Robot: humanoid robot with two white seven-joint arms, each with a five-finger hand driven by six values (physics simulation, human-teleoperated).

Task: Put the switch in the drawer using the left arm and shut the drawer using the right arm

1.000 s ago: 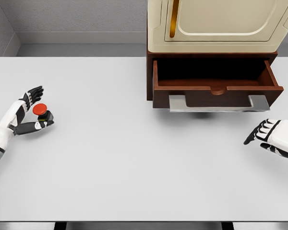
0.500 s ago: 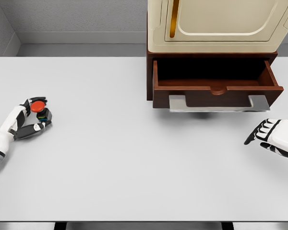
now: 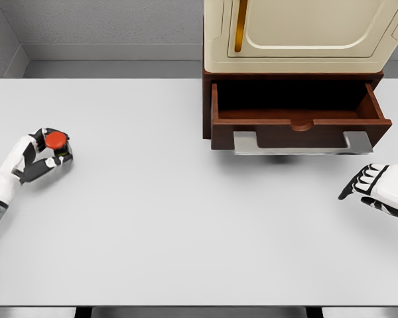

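Switch (image 3: 56,141), red button top, far left of table (image 3: 186,225), w/ left hand (image 3: 43,154) fingers wrapped around it, gripping. Drawer (image 3: 298,119) pulled open under cream cabinet (image 3: 298,36), far right side, well apart from switch. Right hand (image 3: 378,189) near right edge, fingers relaxed, holding nothing, just in front of drawer.

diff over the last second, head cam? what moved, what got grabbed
The left hand went from open around the switch to fingers closed on it; the red button now sits inside the grip, shifted slightly up in the picture. Whether it is off the table cannot be told. Unchanged: drawer open, right hand resting open at the right edge.
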